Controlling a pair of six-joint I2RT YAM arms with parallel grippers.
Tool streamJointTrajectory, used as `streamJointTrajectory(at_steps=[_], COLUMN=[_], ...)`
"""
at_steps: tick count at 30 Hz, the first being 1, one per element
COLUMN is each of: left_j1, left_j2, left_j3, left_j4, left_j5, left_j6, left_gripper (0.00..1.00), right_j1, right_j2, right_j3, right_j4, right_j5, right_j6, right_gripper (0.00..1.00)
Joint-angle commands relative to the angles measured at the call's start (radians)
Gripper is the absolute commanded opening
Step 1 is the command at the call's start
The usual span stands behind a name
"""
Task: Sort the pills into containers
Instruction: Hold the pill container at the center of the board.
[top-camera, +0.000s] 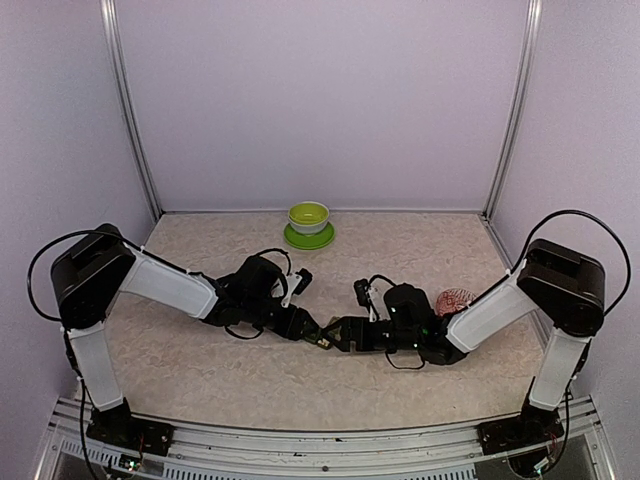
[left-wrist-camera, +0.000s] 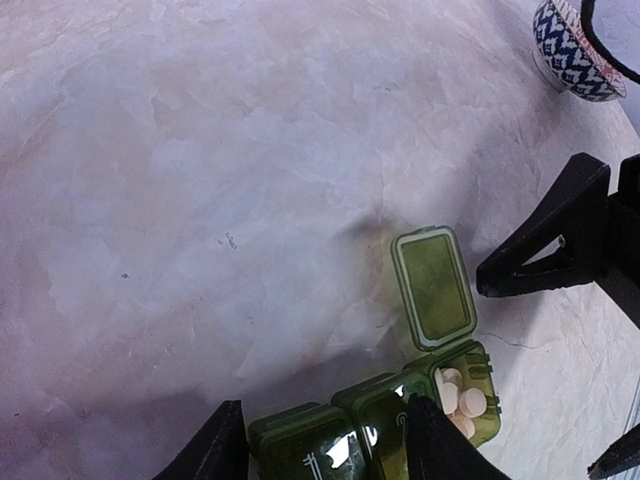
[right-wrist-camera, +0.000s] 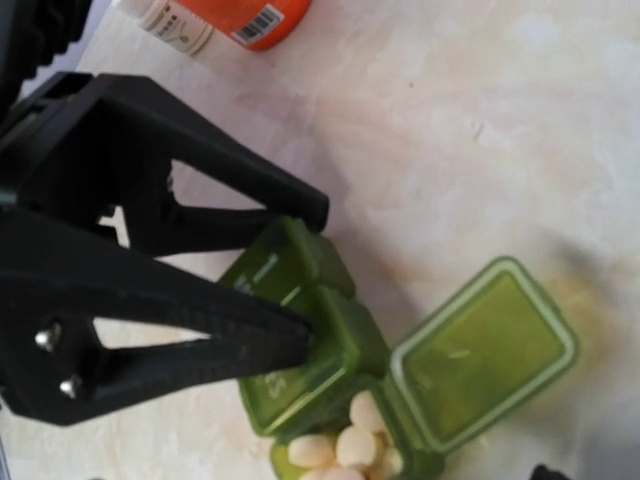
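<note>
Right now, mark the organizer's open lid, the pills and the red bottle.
open lid (left-wrist-camera: 433, 288): left wrist view, centre of the lid's inner face.
pills (right-wrist-camera: 352, 445): right wrist view, middle pill in the open compartment.
red bottle (right-wrist-camera: 285, 18): right wrist view, coloured body beside the barcode label.

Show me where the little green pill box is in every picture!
Top view: the pill box sits just below the picture's middle.
Left wrist view: the pill box lies along the bottom edge, right of the middle.
Right wrist view: the pill box is at the lower middle.
Shared landmark: its open lid, clear in both wrist views, too small to tell from the top.
</note>
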Motion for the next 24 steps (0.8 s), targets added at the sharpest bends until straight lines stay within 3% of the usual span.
streamJointTrajectory(at_steps=[1,24], left_j1=[-0.005,0.000], left_j2=[0.044,0.079], left_j3=[-0.003,0.013], left_j4=[-0.108,-0.138], left_j5=[-0.020,-0.002], left_j6=[0.023,0.029], left_gripper=[0.52,0.47], right_j1=[-0.020,-0.077], right_j2=[0.031,0.127], right_j3=[0.019,0.023], right_j4=[0.048,0.321], right_j5=[-0.009,-0.192], right_j6=[0.016,0.020], right_gripper=[0.90,0.87])
